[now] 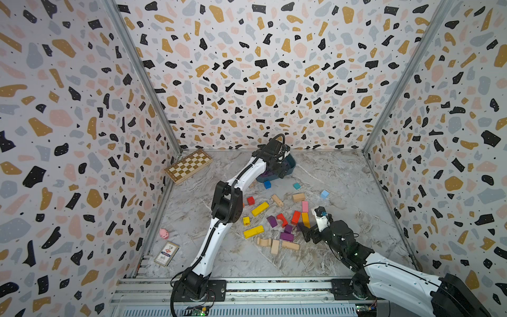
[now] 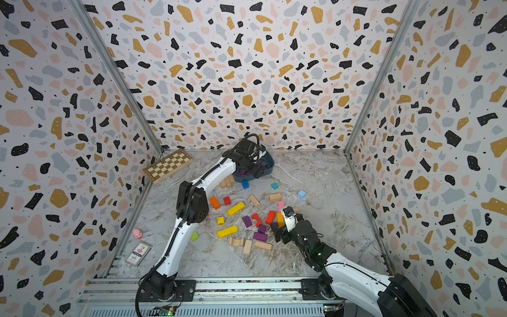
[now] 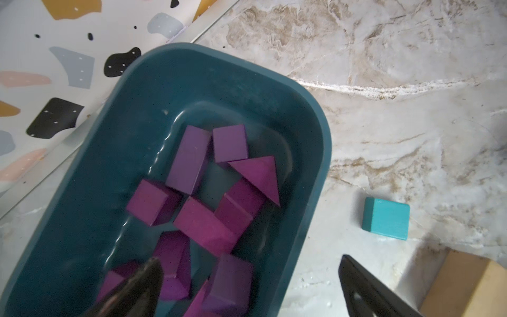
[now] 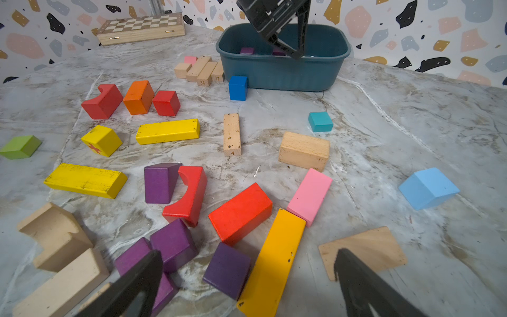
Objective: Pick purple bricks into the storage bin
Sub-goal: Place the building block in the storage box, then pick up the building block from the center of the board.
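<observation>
The dark teal storage bin (image 1: 291, 164) (image 2: 271, 162) stands at the back of the table. Several purple bricks (image 3: 189, 159) lie inside the storage bin (image 3: 315, 131). My left gripper (image 3: 251, 260) (image 4: 288, 44) hangs open over the bin's near end, holding nothing; a slightly blurred purple brick (image 3: 230, 282) lies beneath it. More purple bricks (image 1: 272, 221) (image 2: 259, 236) (image 4: 160, 182) lie on the table among other blocks. My right gripper (image 4: 248, 255) (image 1: 306, 232) is open low over them. A purple cube (image 4: 227, 269) and an orange-yellow bar (image 4: 274, 260) lie between its fingers.
Red, yellow, orange, pink and plain wood blocks are scattered mid-table. A blue cube (image 1: 267, 184) touches the bin's front; a teal cube (image 1: 296, 186) and a light-blue block (image 1: 324, 194) lie nearby. A chessboard (image 1: 188, 165), pink pig (image 1: 164, 233) and card box (image 1: 166, 254) sit left.
</observation>
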